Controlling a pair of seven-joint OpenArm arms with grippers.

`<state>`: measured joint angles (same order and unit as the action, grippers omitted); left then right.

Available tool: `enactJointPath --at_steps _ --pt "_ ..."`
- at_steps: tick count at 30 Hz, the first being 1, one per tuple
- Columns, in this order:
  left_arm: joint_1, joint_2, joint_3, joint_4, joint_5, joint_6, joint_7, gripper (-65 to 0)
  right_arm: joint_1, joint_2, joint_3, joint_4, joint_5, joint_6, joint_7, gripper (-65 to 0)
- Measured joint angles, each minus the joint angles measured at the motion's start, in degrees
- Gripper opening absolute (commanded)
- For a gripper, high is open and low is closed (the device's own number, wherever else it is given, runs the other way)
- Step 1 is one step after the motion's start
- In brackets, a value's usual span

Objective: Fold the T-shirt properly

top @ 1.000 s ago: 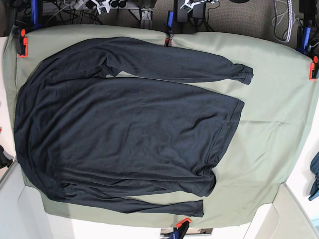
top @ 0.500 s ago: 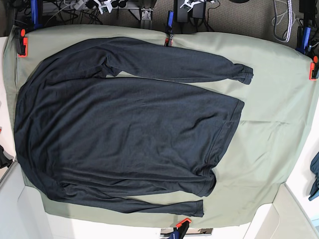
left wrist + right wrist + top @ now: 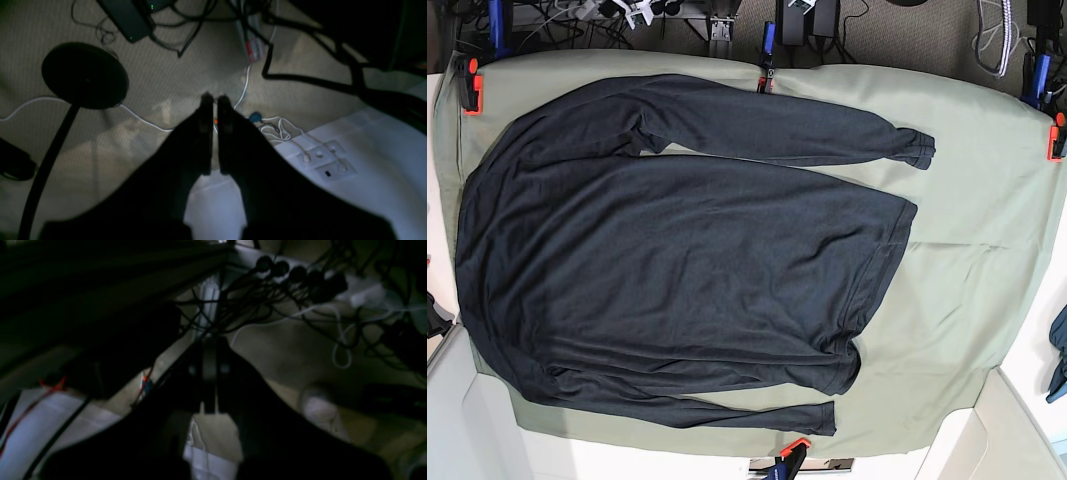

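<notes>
So from my seat the T-shirt (image 3: pixel 677 250) is laid out flat on the green table cloth (image 3: pixel 972 270), long axis running across the base view, hem toward that view's right, sleeves along the far and near edges. Neither arm is over it; both wrist cams just look down at carpet and cables off the table, so I can't say which is nearer. Left gripper (image 3: pixel 213 100) is pinched nearly together with a thin slit, holding nothing. Right gripper (image 3: pixel 210 343) is fully closed, empty too.
</notes>
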<state>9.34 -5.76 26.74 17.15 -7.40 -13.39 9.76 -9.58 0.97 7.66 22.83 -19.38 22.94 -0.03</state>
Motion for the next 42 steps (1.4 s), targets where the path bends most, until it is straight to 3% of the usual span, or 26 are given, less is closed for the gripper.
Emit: enactJointPath --at_steps 2,5,13,21,24,29,31,33,35,37,39,42 --pt "2.6 -1.2 -1.7 3.9 0.0 0.0 0.1 -62.7 -3.3 0.3 0.0 4.5 1.0 2.5 -0.4 -65.0" --pt "8.2 -3.2 -6.3 12.3 -0.6 0.0 0.5 -62.7 -9.9 1.1 0.0 13.4 9.3 7.9 -0.3 -65.0" --pt "24.9 -5.9 -21.0 42.6 -2.1 0.0 1.9 -62.7 -26.1 5.9 0.0 38.1 21.5 7.6 -1.9 -65.0" --pt "39.6 -7.8 -28.1 75.2 -6.6 -0.2 7.1 -62.7 -38.9 11.9 0.1 67.9 32.0 7.8 -5.4 -65.0" --pt "43.3 -8.3 -31.1 85.5 -8.1 -0.2 7.3 -62.7 -42.3 13.0 2.4 78.1 35.7 7.6 -9.8 -65.0" --pt "46.2 -8.3 -36.6 98.1 -8.4 0.1 11.0 -62.1 -41.9 13.0 10.3 91.2 49.2 4.7 -19.2 -65.0" --pt "46.0 -8.3 -38.7 101.7 -8.3 0.3 13.6 -56.9 -40.3 13.0 13.9 94.3 51.7 3.2 -20.7 -65.0" --pt "45.9 -8.4 -40.4 104.5 -8.3 -0.6 13.9 -47.5 -38.6 13.0 17.3 95.2 53.5 0.3 -22.6 -55.4" --pt "46.0 -9.4 -41.4 105.6 -8.5 -1.6 14.0 -37.6 -36.3 13.0 19.9 95.0 54.3 -3.4 -26.0 -41.4" --pt "45.7 -11.3 -42.0 105.7 -9.7 -1.7 14.1 -31.6 -33.9 13.0 21.3 94.9 54.2 -5.1 -28.6 -28.8" --pt "44.9 -13.0 -42.2 105.7 -9.8 -1.7 14.1 -31.3 -32.0 13.0 22.0 94.9 54.2 -7.1 -28.7 -23.0" --pt "44.3 -14.6 -42.2 105.7 -9.8 -1.7 14.1 -31.3 -29.2 12.9 21.9 93.7 53.0 -8.7 -29.0 -22.8"
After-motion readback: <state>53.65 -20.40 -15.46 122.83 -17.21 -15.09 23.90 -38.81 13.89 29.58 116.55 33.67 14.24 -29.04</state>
